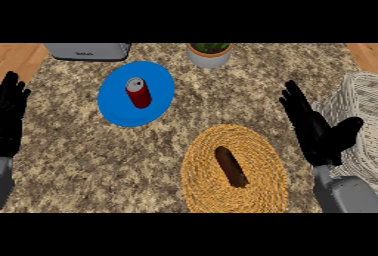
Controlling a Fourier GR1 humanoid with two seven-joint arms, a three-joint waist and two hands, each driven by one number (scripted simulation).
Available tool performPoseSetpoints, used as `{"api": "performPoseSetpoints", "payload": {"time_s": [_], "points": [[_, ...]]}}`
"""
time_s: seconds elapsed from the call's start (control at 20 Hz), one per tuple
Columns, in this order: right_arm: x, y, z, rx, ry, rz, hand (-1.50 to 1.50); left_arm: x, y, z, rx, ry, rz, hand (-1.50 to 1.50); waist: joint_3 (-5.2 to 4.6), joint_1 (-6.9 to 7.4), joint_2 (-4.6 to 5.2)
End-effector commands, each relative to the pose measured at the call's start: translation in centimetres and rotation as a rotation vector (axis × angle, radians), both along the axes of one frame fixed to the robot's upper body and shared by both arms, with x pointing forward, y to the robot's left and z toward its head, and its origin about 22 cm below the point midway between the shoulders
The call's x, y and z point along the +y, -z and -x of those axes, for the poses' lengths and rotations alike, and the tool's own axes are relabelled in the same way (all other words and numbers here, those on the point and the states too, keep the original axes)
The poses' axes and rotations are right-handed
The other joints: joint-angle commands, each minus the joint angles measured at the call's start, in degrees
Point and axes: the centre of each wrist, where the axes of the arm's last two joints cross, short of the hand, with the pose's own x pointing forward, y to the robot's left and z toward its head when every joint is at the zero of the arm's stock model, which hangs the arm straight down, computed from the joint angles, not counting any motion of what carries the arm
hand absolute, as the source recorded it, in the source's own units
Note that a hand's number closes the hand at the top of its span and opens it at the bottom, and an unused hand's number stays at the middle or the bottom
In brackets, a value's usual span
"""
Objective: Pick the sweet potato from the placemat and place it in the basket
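Note:
A dark brown sweet potato [231, 166] lies lengthwise on the round woven yellow placemat [199, 185] at the lower middle of the counter. To its right my right hand [317, 132] is open, fingers straight and pointing up, a short gap away from the placemat's edge. Behind that hand, at the right edge, stands the white wicker basket [356, 107]; the hand and forearm hide part of it. My left hand [11, 112] rests open at the far left edge, fingers up.
A red can [138, 92] stands on a blue plate [118, 112] at the upper left. A grey toaster [87, 50] and a potted plant [210, 53] stand along the back edge. The counter top is speckled stone.

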Motion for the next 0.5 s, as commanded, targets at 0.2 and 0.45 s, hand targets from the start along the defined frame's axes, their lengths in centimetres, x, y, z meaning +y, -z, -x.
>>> {"api": "performPoseSetpoints", "payload": {"time_s": [0.2, 0.45], "points": [[9.1, -7.9, -3.4, -0.306, -0.687, 0.143, 1.5, -3.9, 0.3, -1.1, 0.081, 0.211, 0.025, 0.0, 0.19, 3.8, 3.25], [14.1, -8.7, 0.6, -0.526, -1.258, 0.619, -1.5, -6.5, 2.5, -0.5, 0.187, 0.326, 0.078, 0.0, -0.15, 5.21, 2.25]]}}
